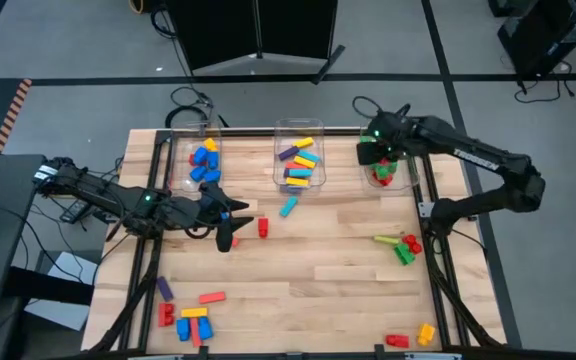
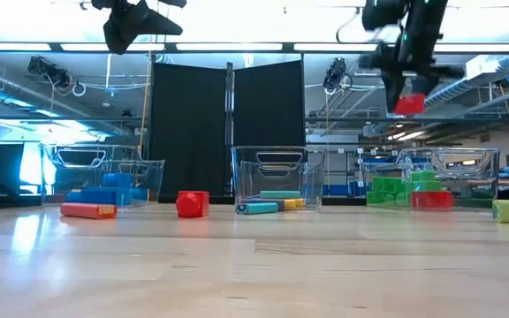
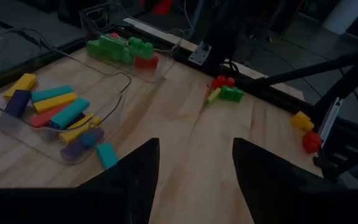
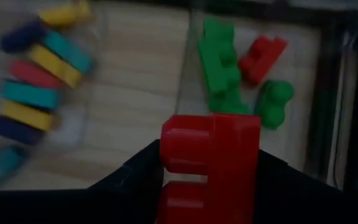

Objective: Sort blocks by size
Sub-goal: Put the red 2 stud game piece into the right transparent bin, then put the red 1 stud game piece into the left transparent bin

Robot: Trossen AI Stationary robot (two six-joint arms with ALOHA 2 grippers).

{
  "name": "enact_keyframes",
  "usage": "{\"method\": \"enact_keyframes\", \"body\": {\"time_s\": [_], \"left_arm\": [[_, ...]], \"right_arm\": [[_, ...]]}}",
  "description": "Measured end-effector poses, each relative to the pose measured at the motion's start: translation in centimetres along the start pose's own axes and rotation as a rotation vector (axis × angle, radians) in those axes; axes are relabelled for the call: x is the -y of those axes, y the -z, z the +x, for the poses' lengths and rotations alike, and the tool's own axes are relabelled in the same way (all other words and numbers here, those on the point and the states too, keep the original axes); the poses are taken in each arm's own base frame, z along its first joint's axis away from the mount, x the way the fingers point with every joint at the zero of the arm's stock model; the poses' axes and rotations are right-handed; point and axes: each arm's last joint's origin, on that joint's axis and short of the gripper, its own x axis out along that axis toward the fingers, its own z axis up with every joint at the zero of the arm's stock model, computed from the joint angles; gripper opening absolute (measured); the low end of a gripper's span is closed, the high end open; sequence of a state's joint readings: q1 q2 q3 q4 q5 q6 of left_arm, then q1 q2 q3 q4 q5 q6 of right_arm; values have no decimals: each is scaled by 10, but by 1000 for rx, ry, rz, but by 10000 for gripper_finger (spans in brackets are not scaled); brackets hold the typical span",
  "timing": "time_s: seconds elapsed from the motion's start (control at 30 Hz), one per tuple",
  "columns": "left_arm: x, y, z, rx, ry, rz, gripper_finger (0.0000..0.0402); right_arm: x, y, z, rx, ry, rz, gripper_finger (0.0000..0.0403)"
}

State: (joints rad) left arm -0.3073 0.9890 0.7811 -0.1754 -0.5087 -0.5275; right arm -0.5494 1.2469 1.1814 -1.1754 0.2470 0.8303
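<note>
Right end effector grasping red block, left end effector released, wooden table, black room partition

No readable text

No word, label, brand, number or sign can be read in any view. Pale lettering is seen along the right arm in the high view, but it is too small to be made out. Nothing is printed on the blocks, the bins or the tabletop.
</note>
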Motion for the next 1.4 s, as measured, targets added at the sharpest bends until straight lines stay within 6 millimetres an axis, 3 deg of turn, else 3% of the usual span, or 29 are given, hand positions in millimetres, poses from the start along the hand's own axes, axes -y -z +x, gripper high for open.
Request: {"method": "enact_keyframes", "body": {"time_s": [0.13,0.3,0.53,0.77,1.1,1.4], "left_arm": [[0,0,0,-1,1,0,212],[0,0,0,-1,1,0,212],[0,0,0,0,-1,0,211],[0,0,0,1,-3,0,212],[0,0,0,1,-4,0,212],[0,0,0,1,-4,0,212]], "right_arm": [[12,-4,33,-132,4,-25,201],[19,10,71,-202,-32,-8,195],[27,31,102,-248,-57,-15,198],[28,35,109,-234,-71,-42,229],[28,34,110,-217,-84,-37,233],[28,18,81,-144,-131,-19,233]]}}
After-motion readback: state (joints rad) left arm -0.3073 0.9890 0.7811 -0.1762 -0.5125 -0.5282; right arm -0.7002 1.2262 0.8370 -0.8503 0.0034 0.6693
